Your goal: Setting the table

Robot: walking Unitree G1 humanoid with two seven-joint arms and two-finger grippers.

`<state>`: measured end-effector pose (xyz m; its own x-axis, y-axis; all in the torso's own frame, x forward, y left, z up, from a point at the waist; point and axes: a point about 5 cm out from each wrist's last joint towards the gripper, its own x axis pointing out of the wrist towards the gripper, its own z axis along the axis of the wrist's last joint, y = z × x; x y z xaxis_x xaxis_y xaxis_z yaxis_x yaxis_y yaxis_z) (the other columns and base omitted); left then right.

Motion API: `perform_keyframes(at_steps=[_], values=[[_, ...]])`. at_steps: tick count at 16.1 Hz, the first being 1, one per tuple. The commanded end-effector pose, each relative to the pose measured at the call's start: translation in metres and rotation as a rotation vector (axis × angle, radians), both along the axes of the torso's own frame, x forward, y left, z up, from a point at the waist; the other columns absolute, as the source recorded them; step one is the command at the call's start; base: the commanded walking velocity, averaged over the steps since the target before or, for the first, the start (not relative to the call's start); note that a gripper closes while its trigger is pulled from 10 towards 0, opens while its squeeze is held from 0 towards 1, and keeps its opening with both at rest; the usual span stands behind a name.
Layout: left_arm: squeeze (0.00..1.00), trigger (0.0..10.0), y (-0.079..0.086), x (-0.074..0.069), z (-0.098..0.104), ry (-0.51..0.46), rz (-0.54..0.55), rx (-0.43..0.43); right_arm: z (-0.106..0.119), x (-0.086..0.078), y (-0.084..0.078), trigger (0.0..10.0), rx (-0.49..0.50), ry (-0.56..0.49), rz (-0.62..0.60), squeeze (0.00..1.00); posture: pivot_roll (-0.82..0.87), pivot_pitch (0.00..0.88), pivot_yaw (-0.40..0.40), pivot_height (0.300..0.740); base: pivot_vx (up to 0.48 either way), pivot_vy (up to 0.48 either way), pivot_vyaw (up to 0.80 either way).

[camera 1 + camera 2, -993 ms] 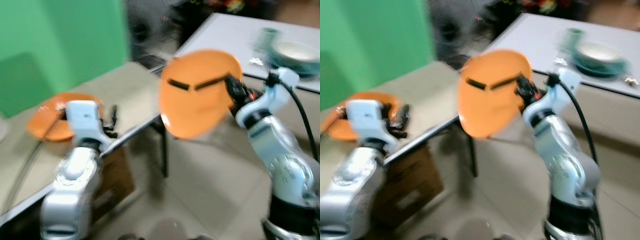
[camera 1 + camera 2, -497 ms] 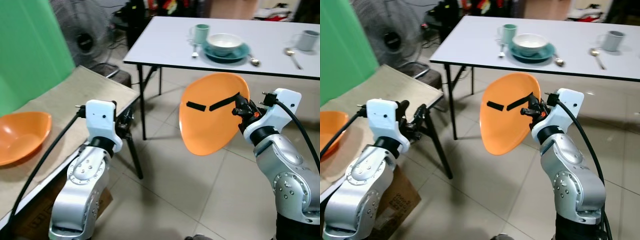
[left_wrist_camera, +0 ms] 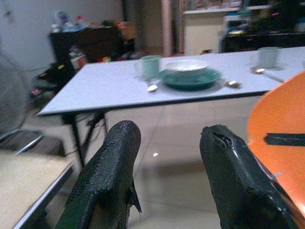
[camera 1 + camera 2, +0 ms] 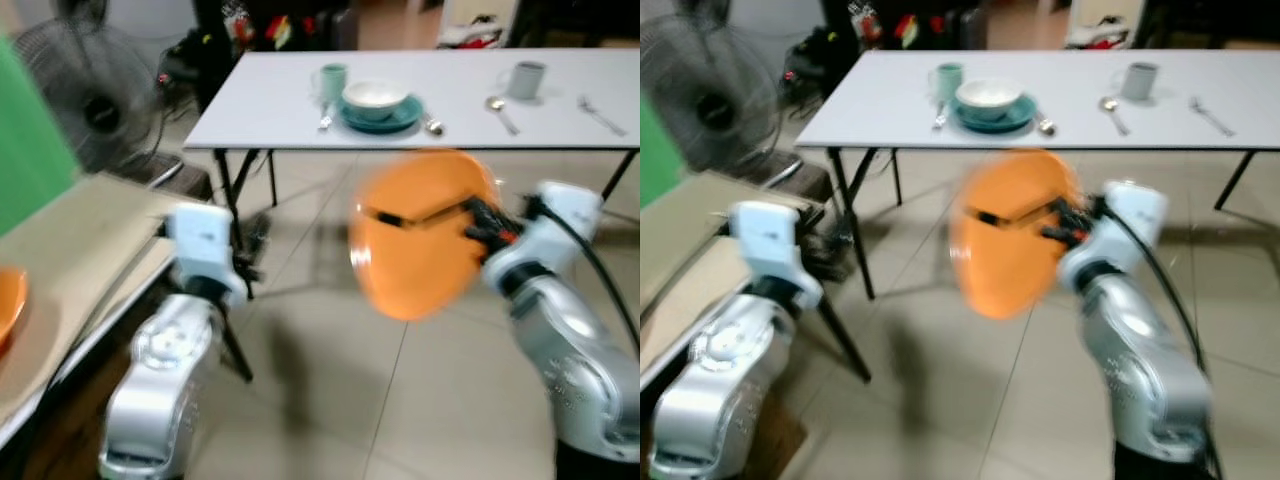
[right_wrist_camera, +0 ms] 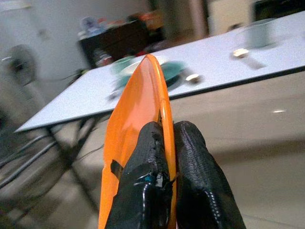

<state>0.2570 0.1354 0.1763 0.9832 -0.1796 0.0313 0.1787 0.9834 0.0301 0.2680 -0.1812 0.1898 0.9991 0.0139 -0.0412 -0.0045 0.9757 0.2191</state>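
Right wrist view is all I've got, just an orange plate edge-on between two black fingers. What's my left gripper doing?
Observer: The left gripper is open and holds nothing; its fingers are spread apart with floor showing between them.
Operator: What's already on the white table?
Observer: One place is set at the left end of the white table: a white bowl on a teal plate, with a teal cup beside it.
Operator: Anything further right?
Observer: A second cup with a spoon next to it, but no plate there yet.
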Motion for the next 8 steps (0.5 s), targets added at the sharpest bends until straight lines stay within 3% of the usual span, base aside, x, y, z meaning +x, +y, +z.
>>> perform_keyframes(at_steps=[1,6,8], values=[[0.00,10.0,0.0085,0.0007,0.0025,-0.013,0.030,0.014,0.0144,0.0007,0.0118,10.0,0.014,-0.077,0.052,0.00,-0.07,0.000,0.050,0.740,0.326,0.000,-0.59],[0.00,10.0,0.0074,0.0027,0.0035,-0.022,0.021,0.018,0.0129,0.0009,0.0074,10.0,0.021,-0.068,0.033,0.00,-0.07,0.000,0.048,0.740,0.326,0.000,-0.56],[0.00,10.0,0.0056,0.0046,0.0055,-0.034,0.017,0.008,0.0144,0.0028,0.0069,10.0,0.012,-0.075,0.036,0.00,-0.08,0.000,0.040,0.740,0.324,0.000,0.00]])
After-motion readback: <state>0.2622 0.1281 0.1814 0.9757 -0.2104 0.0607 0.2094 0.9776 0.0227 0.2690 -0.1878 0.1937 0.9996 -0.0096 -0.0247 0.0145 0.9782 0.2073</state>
